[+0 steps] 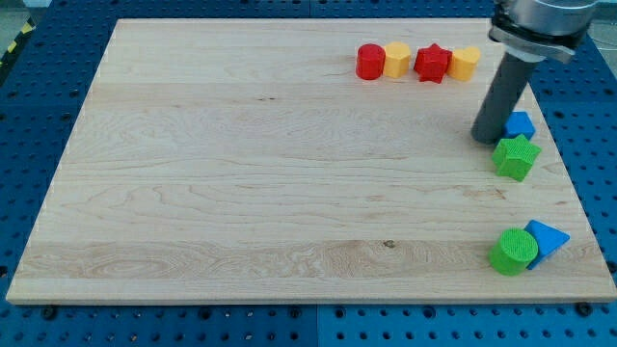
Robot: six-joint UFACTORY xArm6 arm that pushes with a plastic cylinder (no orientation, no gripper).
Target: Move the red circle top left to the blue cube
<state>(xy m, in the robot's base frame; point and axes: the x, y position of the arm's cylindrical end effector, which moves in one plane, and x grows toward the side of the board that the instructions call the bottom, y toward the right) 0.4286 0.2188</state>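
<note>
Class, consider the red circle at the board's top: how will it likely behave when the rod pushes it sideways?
The red circle looks squat and flat-based, so it will probably slide, not tip. Its round wall may slip off my tip. It touches a yellow block, which may shift too.

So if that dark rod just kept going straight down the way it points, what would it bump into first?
My tip already rests on the wooden board, so the board itself, as far as this view shows. The nearest blocks, the blue cube and green star, sit just to the view's right.
</note>
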